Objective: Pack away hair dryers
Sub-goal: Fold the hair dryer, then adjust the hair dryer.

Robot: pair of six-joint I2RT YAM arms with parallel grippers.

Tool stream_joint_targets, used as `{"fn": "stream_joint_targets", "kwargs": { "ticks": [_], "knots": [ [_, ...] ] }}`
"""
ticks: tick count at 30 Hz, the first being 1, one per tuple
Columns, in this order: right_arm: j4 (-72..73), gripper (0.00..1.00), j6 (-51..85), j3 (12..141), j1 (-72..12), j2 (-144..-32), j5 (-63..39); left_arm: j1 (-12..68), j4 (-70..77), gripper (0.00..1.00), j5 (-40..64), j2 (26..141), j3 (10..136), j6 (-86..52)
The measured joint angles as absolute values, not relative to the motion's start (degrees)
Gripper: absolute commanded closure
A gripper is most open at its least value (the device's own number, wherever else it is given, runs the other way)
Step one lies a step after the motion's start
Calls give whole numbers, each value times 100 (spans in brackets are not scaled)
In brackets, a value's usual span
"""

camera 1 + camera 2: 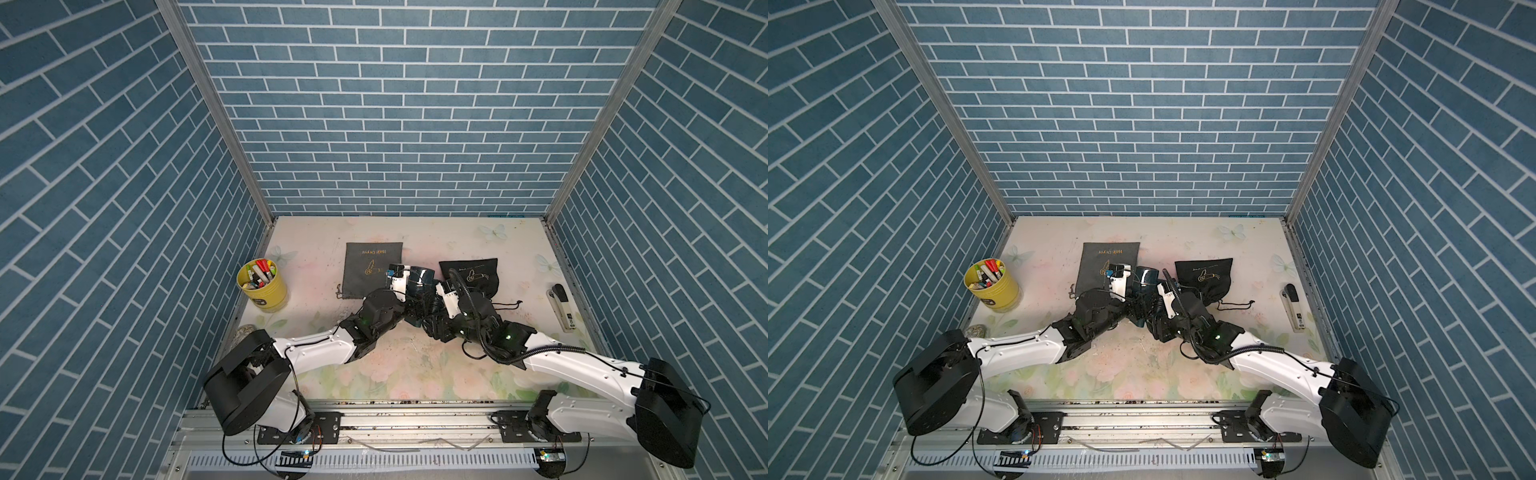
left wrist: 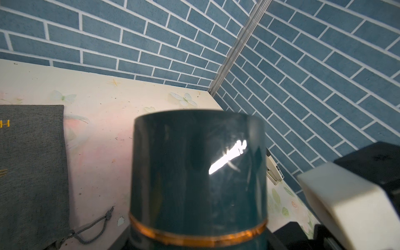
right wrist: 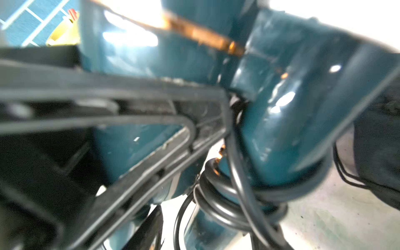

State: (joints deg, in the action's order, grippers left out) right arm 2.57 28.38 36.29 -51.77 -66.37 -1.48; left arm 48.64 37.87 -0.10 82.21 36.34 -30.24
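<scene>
Blue brick-patterned walls close in three sides of a pale floral tabletop (image 1: pixel 316 241). Both arms reach in from the front edge and meet near the middle.

Between them, the dark teal hair dryer (image 1: pixel 420 277) is raised off the tabletop, with its barrel towards the back edge. The left hand (image 1: pixel 409 301) is closed on it. In the left wrist view the barrel (image 2: pixel 194 168) fills the middle of the picture, a copper ring runs round its base, and dark fingers show at either side below that ring.

The right hand (image 1: pixel 434 309) is right up against the same dryer. Its wrist view is blurred and crowded by the teal body (image 3: pixel 281 119), so I cannot tell how wide this hand stands or whether it grips anything. A black cord (image 3: pixel 227 201) is coiled around the dryer's handle.

A flat grey pouch (image 1: pixel 372 266) with gold print lies towards the back edge, left of centre, just beside the dryer. A black pouch (image 1: pixel 478 272) with gold print lies right of centre, bunched and fuller. A yellow cup (image 1: pixel 266 291) holding markers stands at the left edge. A small white and black device (image 1: pixel 561 307) lies along the right edge, well apart from the rest.
</scene>
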Motion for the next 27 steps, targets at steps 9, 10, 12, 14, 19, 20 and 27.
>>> {"fn": "stream_joint_targets", "kwargs": {
  "ticks": [9, 10, 12, 14, 19, 20, 27],
  "knots": [
    [355, 36, 2799, 3218, -4613, -5767, -517, 4797, 3450, 92, 213, 8112, 3457, -3028],
    [405, 37, 2794, 3168, -4515, -5714, -639, 4790, 3420, 92, 248, 8095, 3441, -3022],
    [499, 37, 2759, 3065, -4348, -5662, -888, 4775, 3409, 92, 290, 8042, 3395, -3022],
    [561, 37, 2705, 2974, -4217, -5669, -1155, 4757, 3413, 92, 327, 8012, 3374, -3022],
    [937, 37, 2670, 2683, -3988, -5680, -1772, 4729, 3492, 92, 421, 7959, 3282, -3022],
    [1048, 38, 2674, 2615, -3962, -5680, -1863, 4724, 3507, 92, 436, 7950, 3260, -3022],
    [1855, 39, 2676, 2381, -3868, -5808, -2399, 4672, 3824, 92, 609, 7946, 3107, -3111]
  ]
}}
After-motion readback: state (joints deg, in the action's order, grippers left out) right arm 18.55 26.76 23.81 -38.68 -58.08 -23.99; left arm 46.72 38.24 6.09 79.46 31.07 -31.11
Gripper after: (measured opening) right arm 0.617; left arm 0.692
